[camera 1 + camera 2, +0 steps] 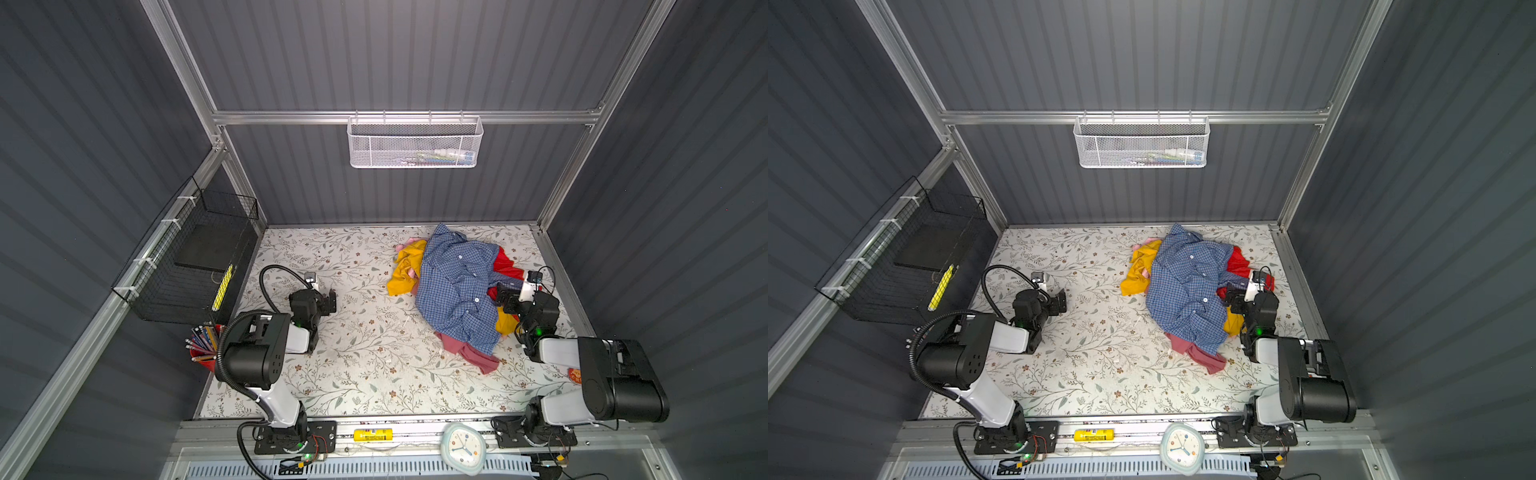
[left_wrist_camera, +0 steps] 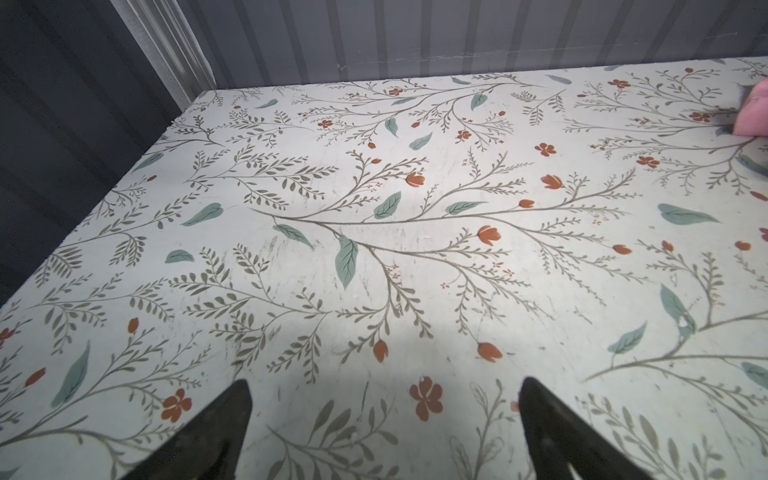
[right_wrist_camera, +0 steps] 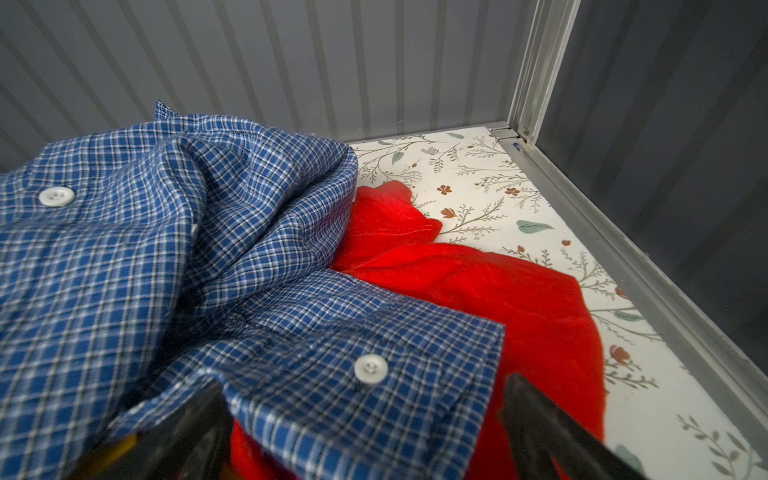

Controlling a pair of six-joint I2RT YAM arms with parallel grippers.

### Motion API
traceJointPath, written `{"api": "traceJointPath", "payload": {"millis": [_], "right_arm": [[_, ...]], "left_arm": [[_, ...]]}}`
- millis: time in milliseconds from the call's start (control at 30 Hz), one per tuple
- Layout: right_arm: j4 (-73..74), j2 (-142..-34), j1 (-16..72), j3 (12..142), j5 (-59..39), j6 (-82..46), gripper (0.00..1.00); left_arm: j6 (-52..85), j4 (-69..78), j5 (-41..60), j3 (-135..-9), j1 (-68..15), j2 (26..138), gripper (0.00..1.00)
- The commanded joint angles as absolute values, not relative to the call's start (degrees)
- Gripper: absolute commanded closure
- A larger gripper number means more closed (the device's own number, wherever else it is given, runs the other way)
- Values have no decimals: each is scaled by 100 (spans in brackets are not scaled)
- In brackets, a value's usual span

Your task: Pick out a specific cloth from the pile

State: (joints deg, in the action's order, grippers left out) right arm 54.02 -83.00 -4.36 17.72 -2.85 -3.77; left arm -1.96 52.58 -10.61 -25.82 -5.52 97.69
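"Right claw: how is it seen to be set?"

"It is shown spread wide, with its two dark fingers well apart. It is placed low at the right edge of the pile. In the right wrist view a buttoned cuff of the cloth is seen lying between the fingers, but it is not pinched."

"And the left claw?"

"It is likewise parted, and nothing is carried in it. In both top views it is seen low over the bare desk, well apart from the pile. In the left wrist view only the floral pattern of the desk is framed between its fingers."

"Where is the cloth to be found?"

"It is draped over the top of the pile, on the far right part of the desk. It is spread as the largest piece there, and small white buttons are seen down its front."

"What is made out around it?"

"A mustard-yellow garment is seen touching its left edge, with a pale pink garment showing at the far side of that. A red garment is partly covered along the right edge and is touched by the cuff. A dusty-pink garment shows from under the near edge. Another patch of mustard yellow is seen just beside the right claw."
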Motion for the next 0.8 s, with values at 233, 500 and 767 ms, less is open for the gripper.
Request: {"api": "traceJointPath", "payload": {"millis": [233,500,767], "right_arm": [[5231,-7957,-473,1921,-325,-367,1],[2189,-6448,-613,2956,-1517,-1043,1],[1123,-5403,-61,3517,-2563,-974,4]], "left_arm": [[-218,4438,-972,-2996,-466,9535,0],[992,1076,-554,-4416,-475,8466,0],[1209,741,-1040,-4148,-1499,7625,0]]}}
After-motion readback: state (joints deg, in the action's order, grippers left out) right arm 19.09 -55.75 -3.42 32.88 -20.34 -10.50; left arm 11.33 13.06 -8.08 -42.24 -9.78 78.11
